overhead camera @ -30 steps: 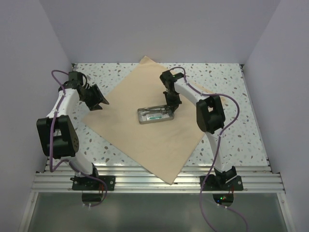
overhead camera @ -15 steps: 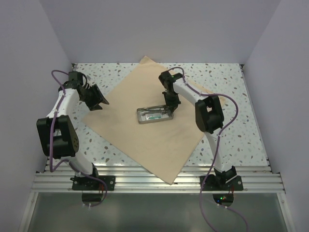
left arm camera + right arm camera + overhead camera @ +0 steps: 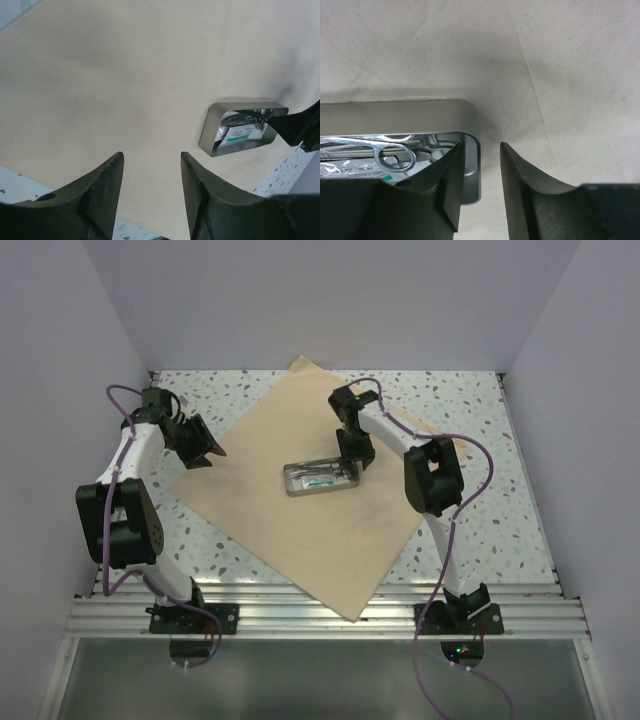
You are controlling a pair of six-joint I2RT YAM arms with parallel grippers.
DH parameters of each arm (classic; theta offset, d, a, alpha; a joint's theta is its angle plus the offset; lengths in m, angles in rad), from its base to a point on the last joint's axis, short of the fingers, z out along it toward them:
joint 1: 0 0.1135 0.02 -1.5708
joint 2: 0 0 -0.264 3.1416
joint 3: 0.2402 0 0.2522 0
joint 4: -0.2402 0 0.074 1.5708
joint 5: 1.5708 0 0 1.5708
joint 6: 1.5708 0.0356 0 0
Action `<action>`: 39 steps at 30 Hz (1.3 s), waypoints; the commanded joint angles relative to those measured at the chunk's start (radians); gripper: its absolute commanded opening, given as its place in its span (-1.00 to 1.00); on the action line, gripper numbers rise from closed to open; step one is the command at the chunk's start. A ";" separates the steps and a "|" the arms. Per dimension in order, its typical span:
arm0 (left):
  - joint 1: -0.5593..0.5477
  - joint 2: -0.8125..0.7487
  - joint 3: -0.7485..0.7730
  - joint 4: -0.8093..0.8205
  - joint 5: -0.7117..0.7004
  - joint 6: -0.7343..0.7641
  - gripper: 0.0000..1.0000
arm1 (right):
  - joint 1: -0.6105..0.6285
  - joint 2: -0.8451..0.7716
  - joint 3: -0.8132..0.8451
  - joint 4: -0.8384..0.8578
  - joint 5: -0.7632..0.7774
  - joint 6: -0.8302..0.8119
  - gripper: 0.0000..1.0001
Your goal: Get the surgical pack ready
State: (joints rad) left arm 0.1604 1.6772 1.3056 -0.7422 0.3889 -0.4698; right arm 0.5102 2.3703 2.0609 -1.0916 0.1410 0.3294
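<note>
The surgical pack (image 3: 300, 530) is a wide, flat tan sheet lying as a diamond on the table; it fills the left wrist view (image 3: 125, 75) and the right wrist view (image 3: 545, 60). A small metal tray (image 3: 300, 487) with steel scissors (image 3: 395, 155) and a packet sits at the sheet's middle. My right gripper (image 3: 356, 458) is open at the tray's right end. In the right wrist view the right gripper (image 3: 482, 144) straddles the tray's end wall (image 3: 472, 170), one finger inside, one outside. My left gripper (image 3: 207, 455) is open and empty over the sheet's left corner, and in the left wrist view the left gripper (image 3: 151, 155) points at bare sheet.
The speckled table (image 3: 480, 440) is boxed in by pale walls at the back and both sides. A ribbed metal rail (image 3: 320, 615) runs along the near edge by the arm bases. The sheet's near corner reaches that rail.
My right gripper has opened at the tray's right end. The tray, the sheet and the left arm have not visibly moved.
</note>
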 commanded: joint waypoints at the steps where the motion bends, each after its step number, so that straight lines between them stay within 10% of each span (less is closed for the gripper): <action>1: -0.004 -0.027 0.018 -0.002 0.005 0.013 0.07 | 0.004 -0.023 0.053 -0.020 0.008 -0.004 -0.13; 10: -0.002 -0.037 0.011 0.009 0.001 0.022 0.08 | -0.038 -0.230 0.039 -0.114 0.020 -0.036 0.43; 17: -0.007 -0.073 -0.051 0.033 0.022 0.046 0.08 | -0.029 -0.603 -0.529 -0.074 -0.186 -0.087 0.48; 27: -0.015 -0.158 -0.195 0.056 0.016 0.062 0.08 | 0.457 -1.061 -1.110 0.079 -0.374 0.230 0.34; 39: -0.024 -0.224 -0.256 0.055 -0.002 0.074 0.08 | 0.873 -0.887 -1.147 0.299 -0.086 0.499 -0.01</action>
State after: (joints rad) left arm 0.1448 1.5051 1.0504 -0.7162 0.3889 -0.4248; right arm 1.3670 1.4330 0.8825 -0.8433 -0.0780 0.7444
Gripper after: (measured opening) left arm 0.540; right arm 0.516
